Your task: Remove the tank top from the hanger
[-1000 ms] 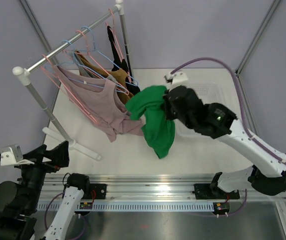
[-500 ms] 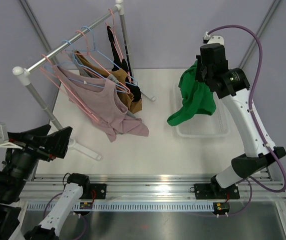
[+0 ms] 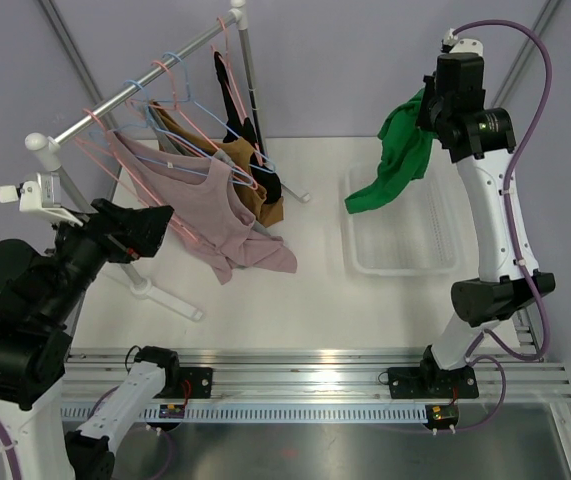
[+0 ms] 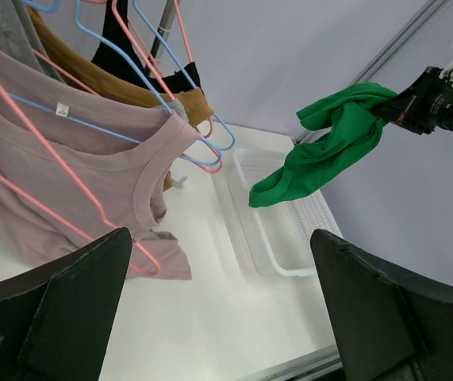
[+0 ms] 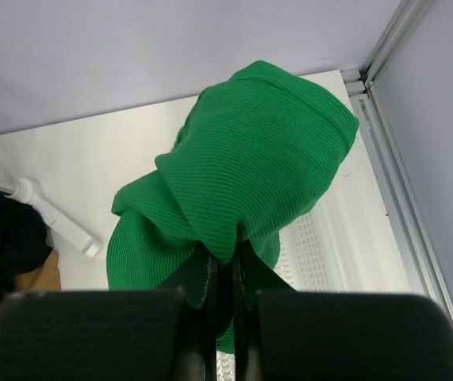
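Note:
The green tank top (image 3: 395, 160) is off its hanger and hangs bunched from my right gripper (image 3: 427, 112), high above the white basket (image 3: 405, 262). In the right wrist view the jaws are pinched on a fold of the green top (image 5: 242, 175), with my gripper (image 5: 224, 258) just under it. It also shows in the left wrist view (image 4: 321, 155). My left gripper (image 3: 155, 225) is open and empty beside the clothes rack (image 3: 130, 95). Its jaws stand wide apart in the left wrist view (image 4: 220, 238).
A pink tank top (image 3: 215, 215) hangs on a blue hanger on the rack, with brown (image 3: 240, 160) and black (image 3: 240, 115) garments and bare blue and pink hangers behind. The rack's foot (image 3: 165, 295) lies on the white table.
My right arm has swung the green top up, back and to the right, from mid-table to above the basket. My left arm has risen toward the rack.

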